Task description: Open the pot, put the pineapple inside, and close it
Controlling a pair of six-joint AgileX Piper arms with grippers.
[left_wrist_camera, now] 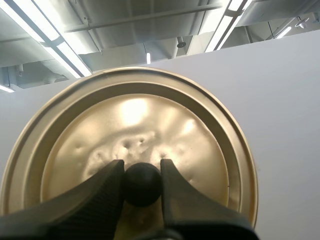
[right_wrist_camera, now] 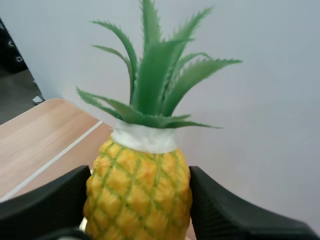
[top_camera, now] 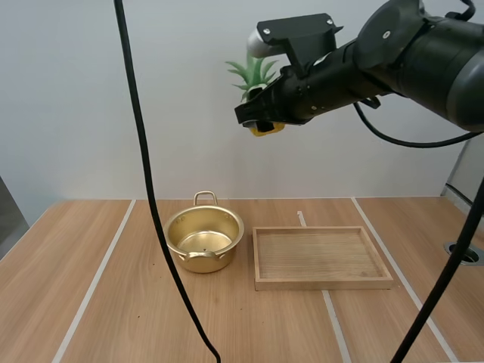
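Plainly the second step is in hand: the pot (top_camera: 225, 255) stands open on the tabletop (top_camera: 76, 257), just beside the wooden tray (top_camera: 323, 283), and the pineapple (right_wrist_camera: 137, 185) has not yet gone in. My right claw (top_camera: 262, 119) is clamped on the pineapple's yellow body, one finger on either side, with the green leaves pointing away from the wrist. It holds the fruit high in the air, well above the pot and, in the high view, somewhat toward the tray's side. My left claw (left_wrist_camera: 141, 166) pinches the black knob (left_wrist_camera: 142, 186) of the golden lid (left_wrist_camera: 135, 120), held clear of the pot. The next move, I judge, calls for bringing the right arm down until the fruit hangs over the pot's mouth, lowering it inside and letting go; the lid follows after.
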